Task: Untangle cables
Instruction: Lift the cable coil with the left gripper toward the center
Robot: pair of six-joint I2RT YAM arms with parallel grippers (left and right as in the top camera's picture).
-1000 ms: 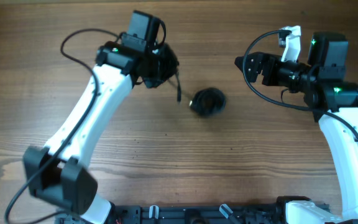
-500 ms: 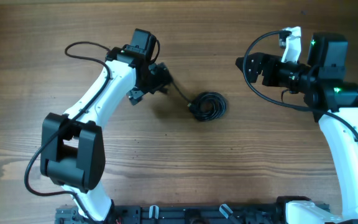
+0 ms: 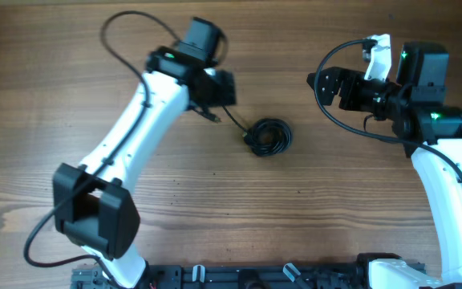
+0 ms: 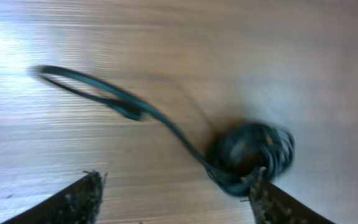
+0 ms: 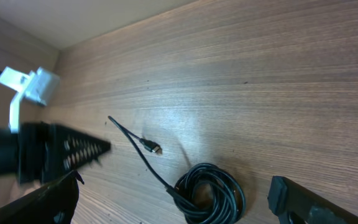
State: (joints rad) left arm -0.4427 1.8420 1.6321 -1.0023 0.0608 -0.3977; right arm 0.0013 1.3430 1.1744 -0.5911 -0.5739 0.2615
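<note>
left pincer (image 4: 174, 186) spread apart, empty; right pincer (image 3: 315, 87) spread wide, empty, pointing leftward.

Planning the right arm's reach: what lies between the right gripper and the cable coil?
Only bare table between the right gripper and coil, per overhead.

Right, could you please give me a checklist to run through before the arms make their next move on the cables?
1. Left gripper open, holding nothing: ok.
2. Right gripper open and empty: ok.
3. Cable coil lying on the wooden table, apart from both grippers: ok.
4. One plug end lying free outside the coil: ok.
5. Coil unwound: not ok, tightly looped.
6. Number of cables in the coil: cannot tell.
</note>
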